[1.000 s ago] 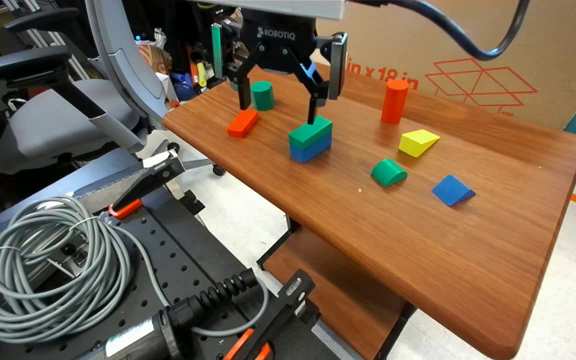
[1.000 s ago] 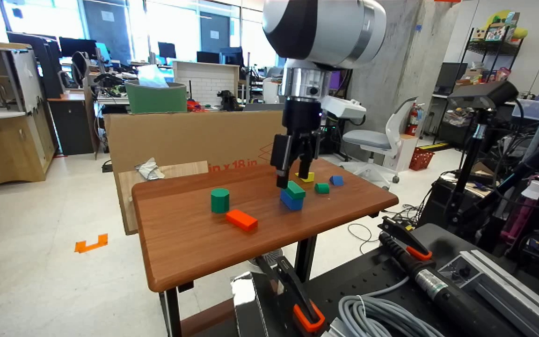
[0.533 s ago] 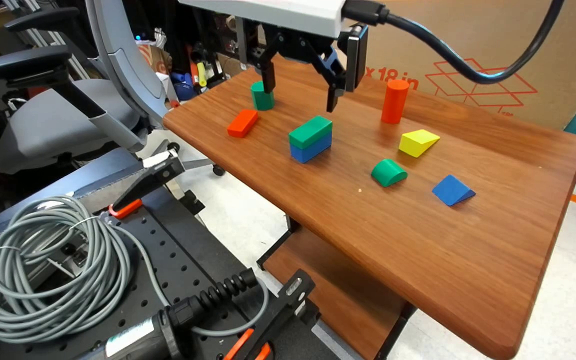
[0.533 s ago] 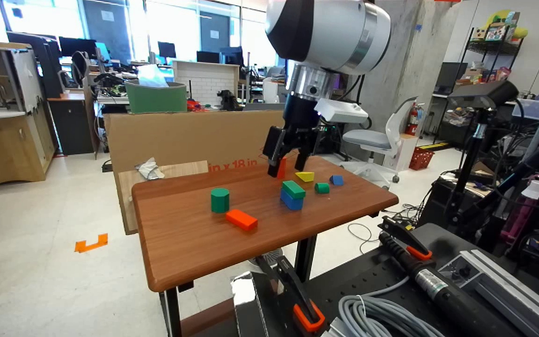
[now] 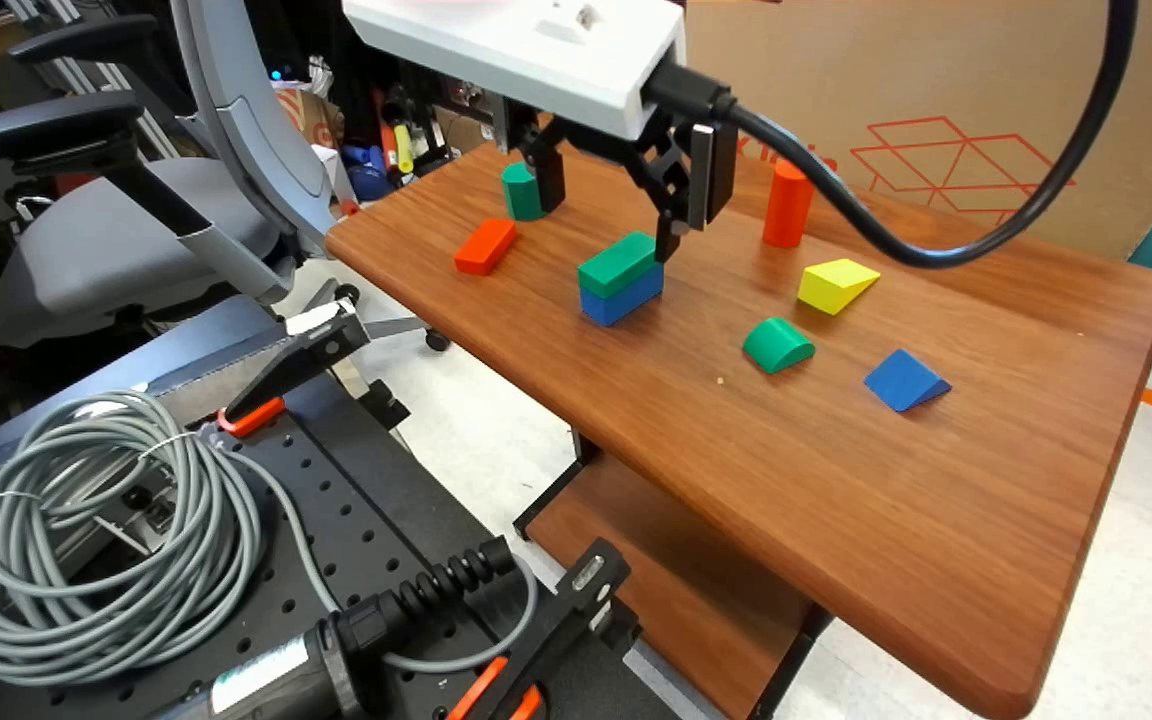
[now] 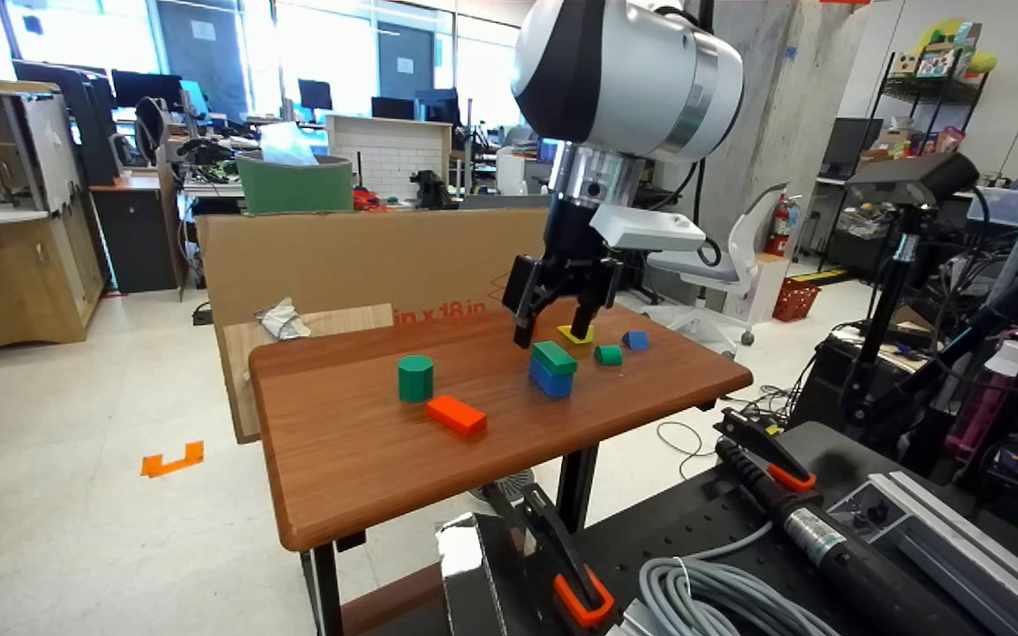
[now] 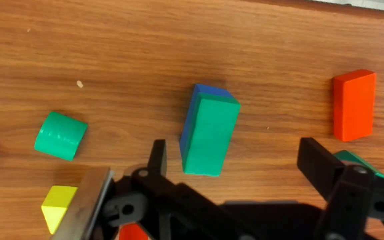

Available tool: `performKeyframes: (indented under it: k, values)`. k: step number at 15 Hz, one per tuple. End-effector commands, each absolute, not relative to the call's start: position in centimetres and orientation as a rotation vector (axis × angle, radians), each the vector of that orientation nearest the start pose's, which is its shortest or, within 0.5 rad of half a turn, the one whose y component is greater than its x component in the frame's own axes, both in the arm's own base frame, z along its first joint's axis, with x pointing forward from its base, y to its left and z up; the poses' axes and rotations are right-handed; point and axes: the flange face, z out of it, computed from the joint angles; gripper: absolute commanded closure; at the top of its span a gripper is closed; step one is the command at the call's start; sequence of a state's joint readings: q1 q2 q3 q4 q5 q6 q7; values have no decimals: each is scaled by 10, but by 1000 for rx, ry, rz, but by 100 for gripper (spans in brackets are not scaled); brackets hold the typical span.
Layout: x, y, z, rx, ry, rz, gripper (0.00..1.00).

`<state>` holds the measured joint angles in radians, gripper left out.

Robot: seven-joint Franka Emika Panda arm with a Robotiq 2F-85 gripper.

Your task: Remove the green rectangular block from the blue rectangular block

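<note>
The green rectangular block [image 5: 619,263] lies flat on top of the blue rectangular block [image 5: 623,300], roughly lined up with it. Both show in the other views too: green [image 6: 553,357] over blue [image 6: 550,380], and green [image 7: 211,133] hiding most of blue [image 7: 212,89] in the wrist view. My gripper [image 5: 608,230] is open and empty, tilted, and close to the stack's far side in an exterior view [image 6: 551,337]. In the wrist view the stack's near end lies between the spread fingertips [image 7: 233,141], nearer the left finger. No touch is visible there.
On the wooden table [image 5: 936,560] stand an orange brick [image 5: 485,247], green cylinder [image 5: 523,192], red cylinder [image 5: 786,210], yellow wedge [image 5: 834,287], green half-round block [image 5: 777,346] and blue wedge [image 5: 904,380]. A cardboard sheet [image 6: 341,265] stands behind.
My gripper has tilted, moved a little sideways and come down slightly, still near the stack. It stays open. The green and blue blocks have not moved.
</note>
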<state>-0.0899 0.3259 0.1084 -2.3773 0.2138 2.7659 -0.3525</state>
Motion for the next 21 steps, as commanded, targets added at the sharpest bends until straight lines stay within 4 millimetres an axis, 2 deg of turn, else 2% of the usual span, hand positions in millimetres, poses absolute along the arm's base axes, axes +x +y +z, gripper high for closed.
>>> performKeyframes:
  k: [1, 3, 4, 6, 13, 14, 16, 21]
  values:
    - [516, -2, 182, -3050, -182, -100, 0]
    - [517, -2, 180, -3060, -164, -91, 0]
    - [517, -1, 179, -3066, -158, -86, 25]
    - [518, 1, 177, -3077, -170, -83, 34]
    - [517, 9, 176, -3091, -204, -73, 88]
    - [516, 10, 177, -3093, -209, -79, 92]
    - [515, 14, 180, -3092, -235, -84, 92]
    - [516, 44, 190, -3086, -359, -79, 92]
